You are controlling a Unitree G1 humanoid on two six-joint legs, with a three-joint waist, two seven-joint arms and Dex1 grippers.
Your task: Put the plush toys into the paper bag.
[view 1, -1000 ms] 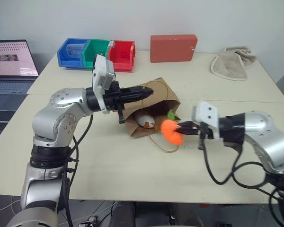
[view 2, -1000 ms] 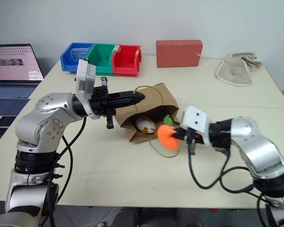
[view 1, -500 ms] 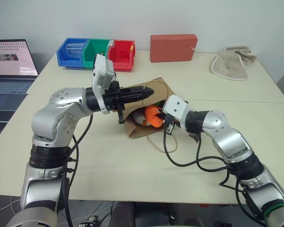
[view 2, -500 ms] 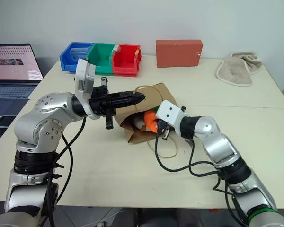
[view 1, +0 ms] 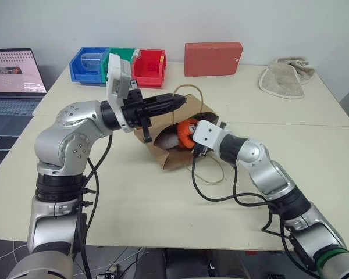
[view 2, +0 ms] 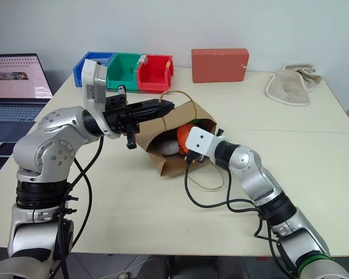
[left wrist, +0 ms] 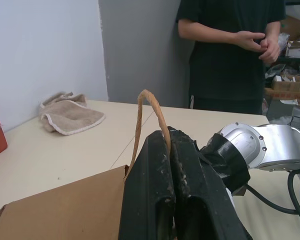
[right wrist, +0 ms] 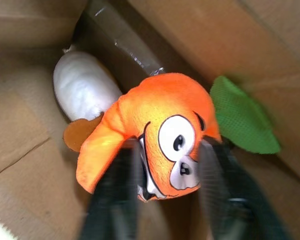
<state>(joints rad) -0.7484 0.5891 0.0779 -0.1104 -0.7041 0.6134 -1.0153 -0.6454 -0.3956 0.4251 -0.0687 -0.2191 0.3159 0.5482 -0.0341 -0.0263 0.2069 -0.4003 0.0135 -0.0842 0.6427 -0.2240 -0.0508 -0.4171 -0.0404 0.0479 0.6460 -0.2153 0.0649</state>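
**Releasing the carrot inside the held-open bag**

The left gripper is pinching shut on one thin tan loop handle of the plain brown kraft paper bag, lifting the upper lip so the mouth is gaping toward the right arm. The right gripper is reaching into that mouth with the orange smiling plush carrot with its green top sitting between its two black fingers. The fingers are standing a little apart on either side of the toy's face; whether they are still pressing it, I cannot tell. Just beyond the carrot, deeper in the bag, the white plush egg is lying against the bag's inner wall.

To finish this step well, the right fingers should be spreading fully before any pull-back, and retreating straight along their own line, so the carrot is not dragged out. Meanwhile the left pinch should be holding the handle steady and high, so the lip is not sagging onto the right wrist.
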